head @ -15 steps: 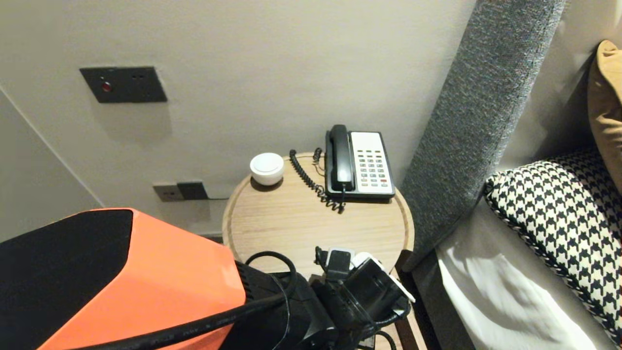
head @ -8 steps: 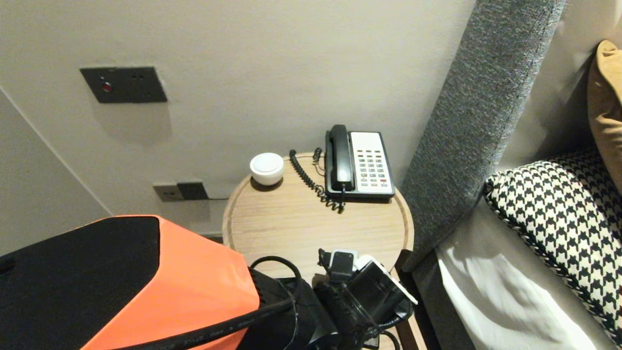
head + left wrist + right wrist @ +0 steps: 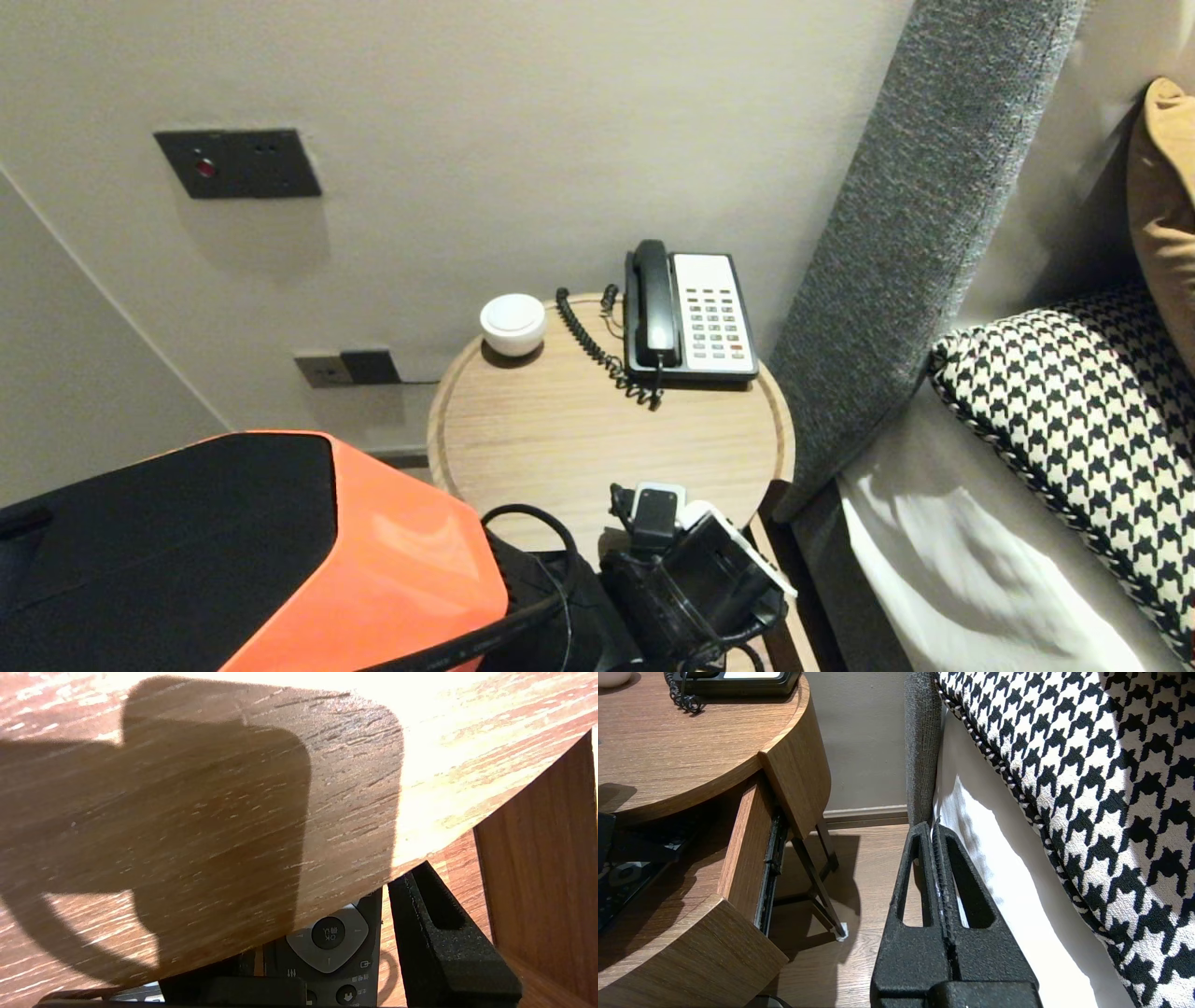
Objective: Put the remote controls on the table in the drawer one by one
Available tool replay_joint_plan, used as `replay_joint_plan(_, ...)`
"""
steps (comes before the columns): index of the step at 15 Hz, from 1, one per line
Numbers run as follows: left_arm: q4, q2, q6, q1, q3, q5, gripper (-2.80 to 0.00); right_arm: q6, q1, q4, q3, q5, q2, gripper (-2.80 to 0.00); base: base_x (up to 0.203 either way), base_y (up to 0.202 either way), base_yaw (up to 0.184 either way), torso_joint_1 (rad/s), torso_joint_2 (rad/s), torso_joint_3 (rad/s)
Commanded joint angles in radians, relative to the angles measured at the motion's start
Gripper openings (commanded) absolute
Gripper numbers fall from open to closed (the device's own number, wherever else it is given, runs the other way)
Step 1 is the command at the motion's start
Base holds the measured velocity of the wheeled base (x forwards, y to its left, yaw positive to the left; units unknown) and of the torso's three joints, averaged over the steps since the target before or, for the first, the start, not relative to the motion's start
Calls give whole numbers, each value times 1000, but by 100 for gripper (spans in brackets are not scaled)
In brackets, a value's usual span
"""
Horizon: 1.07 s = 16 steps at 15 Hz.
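Note:
A round wooden bedside table (image 3: 560, 439) has its drawer (image 3: 747, 849) pulled out under the near edge. My left wrist (image 3: 691, 579) hangs over that drawer, and the wrist hides the fingers in the head view. In the left wrist view my left gripper (image 3: 322, 970) is shut on a dark remote (image 3: 327, 933) with a grey direction pad. One finger (image 3: 444, 938) runs along the remote's edge, and the remote's far end is hidden under the tabletop rim. The remote (image 3: 621, 877) also shows inside the drawer. My right gripper (image 3: 933, 826) is parked beside the bed, shut and empty.
A black-and-white desk phone (image 3: 691, 313) with a coiled cord and a small white round object (image 3: 513, 323) stand at the back of the tabletop. A grey headboard (image 3: 896, 243) and a houndstooth pillow (image 3: 1074, 411) lie to the right. My orange arm shell (image 3: 373, 560) fills the lower left.
My left arm has drawn back: the orange shell sits lower and further right, and the wrist has slipped a little toward the picture's bottom edge. The tabletop objects and the right arm have not moved.

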Motion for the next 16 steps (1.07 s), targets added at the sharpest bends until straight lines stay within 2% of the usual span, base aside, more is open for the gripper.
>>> replay_joint_plan(1, -1, -4, -7, 0, 19, -1, -280, 0, 0, -1, 40, 0, 0, -280, 0, 0, 0, 0, 0, 0)
replay_joint_plan(12, -1, 3, -4, 0, 14, -27, -280, 0, 0, -1, 40, -1, 0, -280, 0, 0, 0, 0, 0, 0)
replay_joint_plan(16, -19, 8, 51, 0, 19, -33, -280, 0, 0, -1, 40, 0, 0, -280, 0, 0, 0, 0, 0, 0)
